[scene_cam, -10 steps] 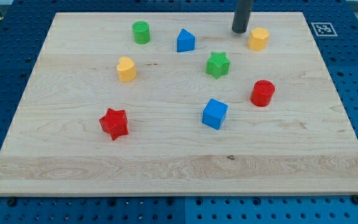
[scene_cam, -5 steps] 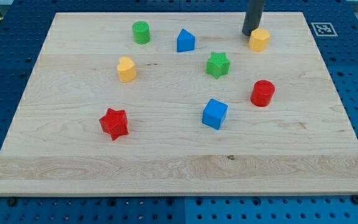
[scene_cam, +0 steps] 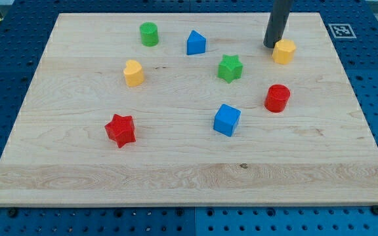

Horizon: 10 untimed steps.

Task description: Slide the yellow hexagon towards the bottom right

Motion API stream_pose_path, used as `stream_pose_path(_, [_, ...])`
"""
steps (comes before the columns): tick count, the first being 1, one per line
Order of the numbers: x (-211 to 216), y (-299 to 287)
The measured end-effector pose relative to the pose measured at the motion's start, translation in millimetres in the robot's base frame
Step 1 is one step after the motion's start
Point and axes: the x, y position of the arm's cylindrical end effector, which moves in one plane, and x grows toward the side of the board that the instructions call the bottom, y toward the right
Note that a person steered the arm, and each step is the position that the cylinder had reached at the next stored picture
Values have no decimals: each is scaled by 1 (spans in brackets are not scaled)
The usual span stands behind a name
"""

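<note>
My tip [scene_cam: 272,45] presses the upper-left side of the yellow hexagon [scene_cam: 283,51], near the bench [scene_cam: 176,177] top right, so a push sends it down-right. There is no claw, nothing is gripped.

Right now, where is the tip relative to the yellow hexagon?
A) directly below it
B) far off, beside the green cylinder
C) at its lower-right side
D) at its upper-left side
D: my tip sits against the upper-left side of the yellow hexagon.
</note>
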Motion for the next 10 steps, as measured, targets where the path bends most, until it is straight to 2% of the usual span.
stream_pose_path(6, [54, 56])
stream_pose_path(10, [110, 75])
